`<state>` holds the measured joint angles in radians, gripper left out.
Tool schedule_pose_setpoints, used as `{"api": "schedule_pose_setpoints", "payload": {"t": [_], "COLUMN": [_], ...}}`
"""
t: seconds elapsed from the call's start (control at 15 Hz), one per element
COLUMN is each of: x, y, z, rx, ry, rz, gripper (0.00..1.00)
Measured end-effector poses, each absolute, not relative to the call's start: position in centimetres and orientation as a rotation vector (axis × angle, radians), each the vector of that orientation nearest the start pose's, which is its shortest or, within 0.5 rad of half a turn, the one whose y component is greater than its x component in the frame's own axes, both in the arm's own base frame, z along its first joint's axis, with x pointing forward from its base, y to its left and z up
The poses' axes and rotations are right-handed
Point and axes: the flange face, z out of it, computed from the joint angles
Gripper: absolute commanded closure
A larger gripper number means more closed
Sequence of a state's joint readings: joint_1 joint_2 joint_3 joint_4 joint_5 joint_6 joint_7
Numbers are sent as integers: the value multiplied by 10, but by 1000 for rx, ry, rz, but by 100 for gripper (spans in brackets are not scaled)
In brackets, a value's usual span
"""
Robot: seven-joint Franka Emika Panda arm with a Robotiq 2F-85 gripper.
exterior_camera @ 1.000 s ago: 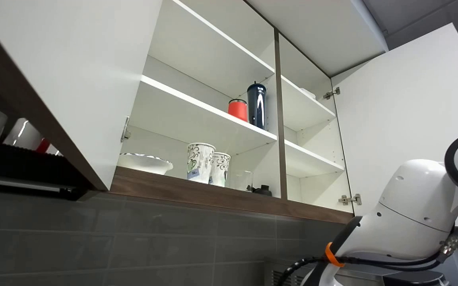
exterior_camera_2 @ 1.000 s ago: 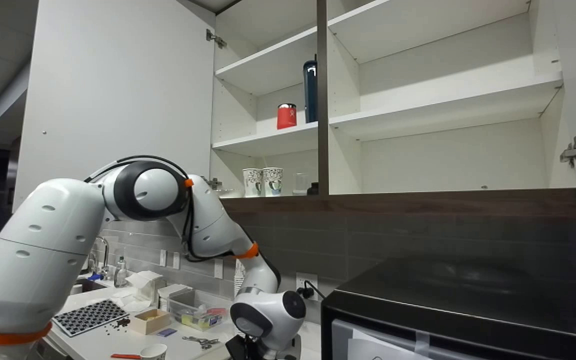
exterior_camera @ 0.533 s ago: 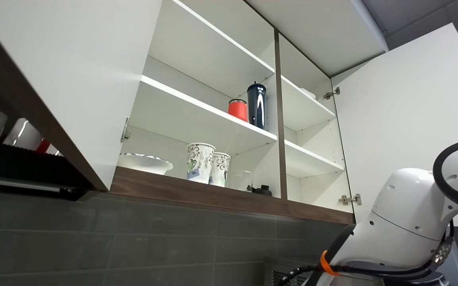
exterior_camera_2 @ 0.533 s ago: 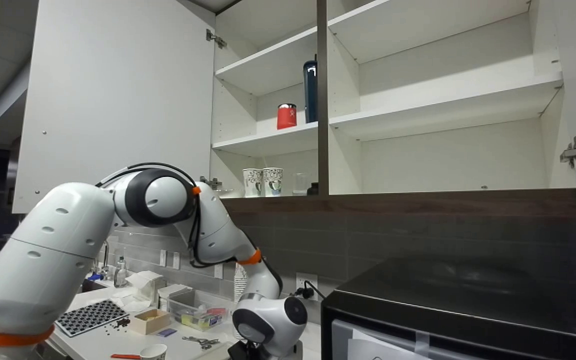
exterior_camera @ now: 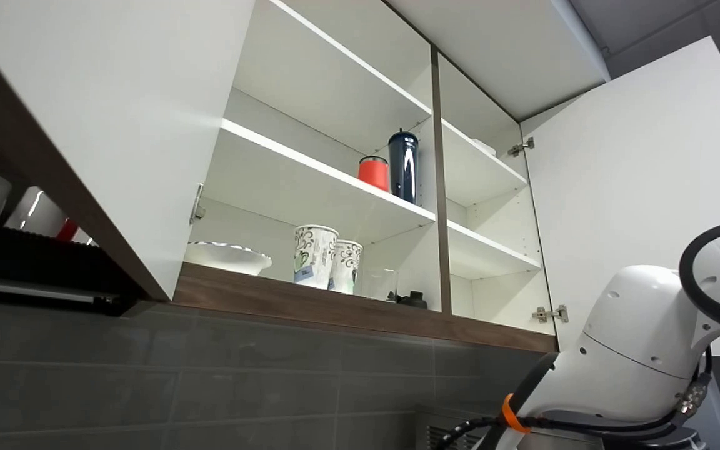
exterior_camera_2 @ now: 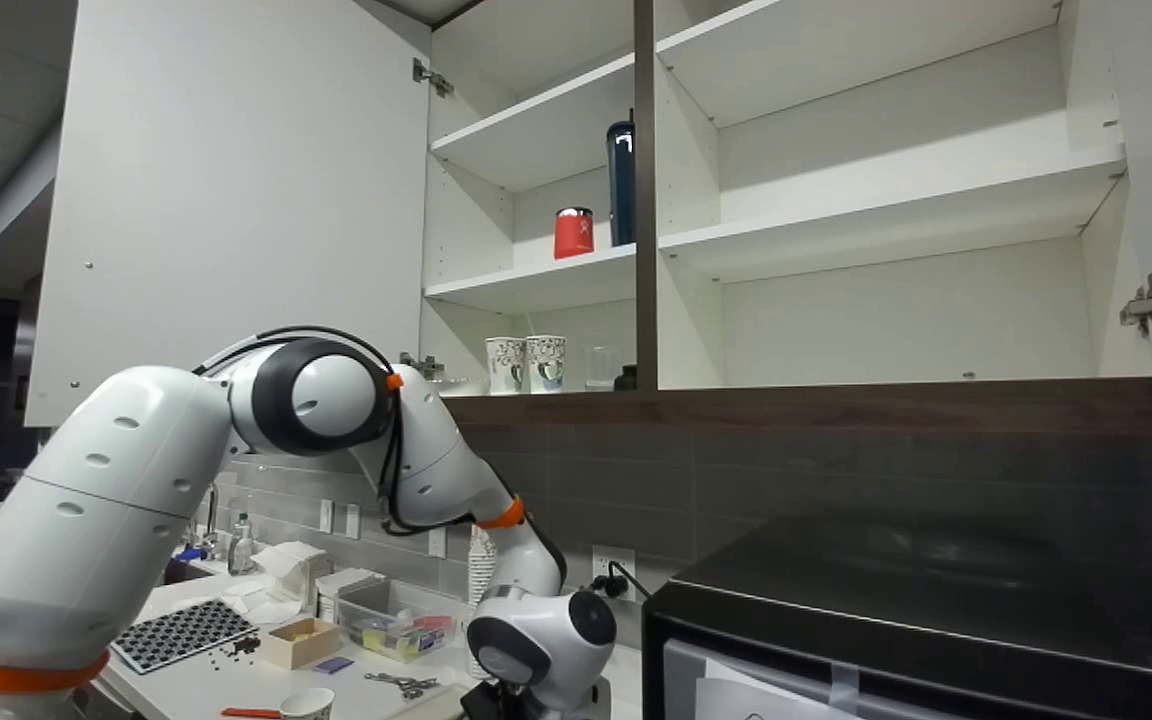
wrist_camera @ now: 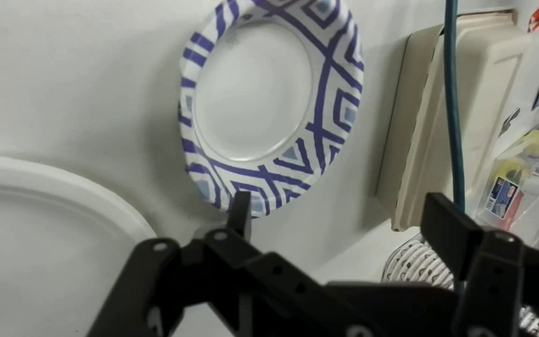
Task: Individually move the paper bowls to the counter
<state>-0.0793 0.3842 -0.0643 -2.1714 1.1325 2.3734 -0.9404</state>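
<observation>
A: Exterior view, L to R?
B: White bowl with a dark-marked rim (exterior_camera: 227,259), bottom level of the white cabinet with brown trim (exterior_camera: 310,301). Then two tall white cups with dark print (exterior_camera: 325,257). White arm (exterior_camera: 635,350) low, far right.
A: Wrist view?
B: Large plain white round dish (wrist_camera: 54,243), cut off by frame. White paper bowl with purple-blue geometric print (wrist_camera: 255,93), mouth up on the white counter (wrist_camera: 87,93). Black two-finger gripper (wrist_camera: 344,222): jaws spread wide, holding nothing. One fingertip overlaps the bowl's edge; contact, can't tell. Beige lidded box (wrist_camera: 433,126) further right, apart from the bowl.
A: Step?
B: My read: tail end of one bowl's placement. Cabinet bowl not done.
A: Next?
B: Should be straight up off the rim, no drag, then up to the cabinet. Pinch one rim only; can't see if it's a stack.
</observation>
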Motion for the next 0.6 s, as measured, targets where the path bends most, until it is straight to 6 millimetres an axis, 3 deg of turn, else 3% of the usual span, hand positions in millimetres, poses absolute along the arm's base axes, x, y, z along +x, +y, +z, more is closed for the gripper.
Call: {"api": "schedule_pose_setpoints", "payload": {"t": [0.6], "x": [544], "y": [-63], "z": [214], "rx": [-2514], "ry": [101], "rz": [-246], "gripper": [0]}}
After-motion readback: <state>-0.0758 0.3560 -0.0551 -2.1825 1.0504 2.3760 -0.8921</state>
